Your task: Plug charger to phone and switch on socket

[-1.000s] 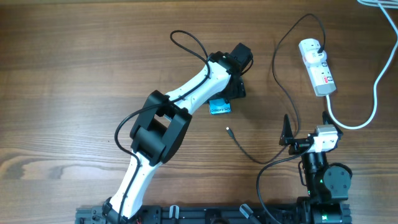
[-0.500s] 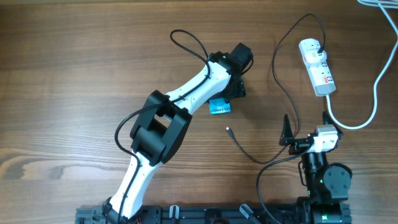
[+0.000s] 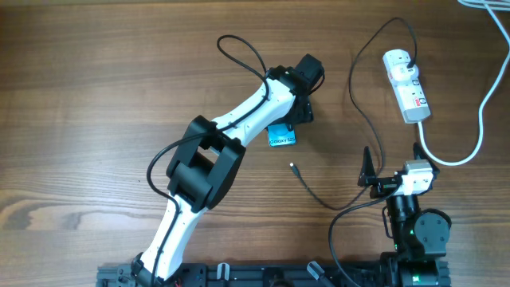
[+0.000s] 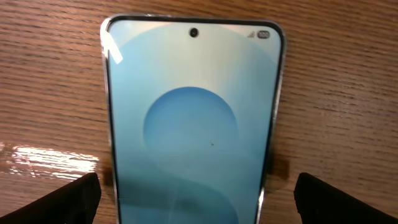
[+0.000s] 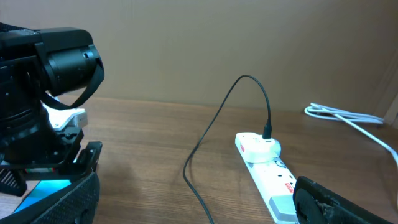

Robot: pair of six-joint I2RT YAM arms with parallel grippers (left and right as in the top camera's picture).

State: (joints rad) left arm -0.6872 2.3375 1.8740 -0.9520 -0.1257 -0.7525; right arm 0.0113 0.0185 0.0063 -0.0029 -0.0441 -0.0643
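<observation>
The phone (image 4: pixel 193 124) lies flat on the table, its teal screen filling the left wrist view; from overhead only its "Galaxy" end (image 3: pixel 280 137) shows under the arm. My left gripper (image 4: pixel 199 208) is open and straddles the phone, one finger on each side with a gap to each edge; overhead the left gripper (image 3: pixel 295 119) sits over the phone. The charger cable (image 3: pixel 362 119) runs from the socket (image 3: pixel 406 85) down to its loose plug tip (image 3: pixel 292 167) on the wood. My right gripper (image 3: pixel 392 161) is open and holds nothing; ahead of the right gripper (image 5: pixel 199 208) lie the socket (image 5: pixel 273 183) and the cable (image 5: pixel 211 140).
A thick white cord (image 3: pixel 478 119) curves off the socket toward the right table edge. The left arm (image 3: pixel 207 159) crosses the middle of the table diagonally. Its wrist (image 5: pixel 43 93) stands at the left of the right wrist view.
</observation>
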